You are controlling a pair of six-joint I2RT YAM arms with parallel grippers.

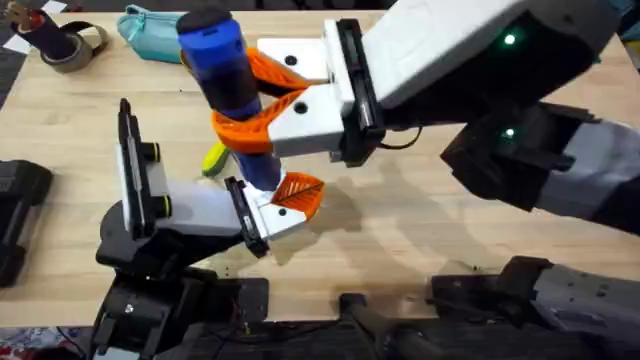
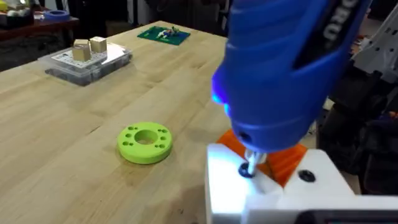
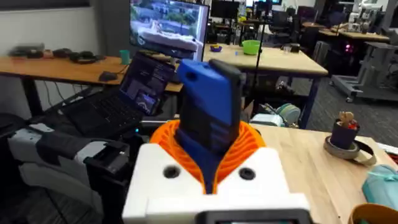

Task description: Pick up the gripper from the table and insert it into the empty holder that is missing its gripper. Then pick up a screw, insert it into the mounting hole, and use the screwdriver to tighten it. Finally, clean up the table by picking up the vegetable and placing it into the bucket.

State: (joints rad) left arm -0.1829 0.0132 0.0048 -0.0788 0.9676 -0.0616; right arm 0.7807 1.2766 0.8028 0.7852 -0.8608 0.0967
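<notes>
My right gripper (image 1: 262, 110), white with orange ribbed pads, reaches in from the right and is shut on the blue screwdriver (image 1: 222, 62), holding it upright. In the left wrist view the screwdriver (image 2: 280, 68) points down, its metal tip (image 2: 250, 163) sitting in a hole of a white finger of my left gripper (image 2: 277, 177). The left gripper (image 1: 290, 198) lies low over the table (image 1: 400, 220), shut with nothing in it. The yellow-and-green vegetable (image 1: 213, 158) peeks out beside the screwdriver. The bucket's mustard rim (image 3: 376, 214) shows at a corner.
A lime-green disc with a centre hole (image 2: 144, 143) lies on the wood near the left gripper. A teal pouch (image 1: 150, 30) and a tape roll (image 1: 65, 45) sit at the far left. A clear box with wooden blocks (image 2: 87, 59) stands farther off.
</notes>
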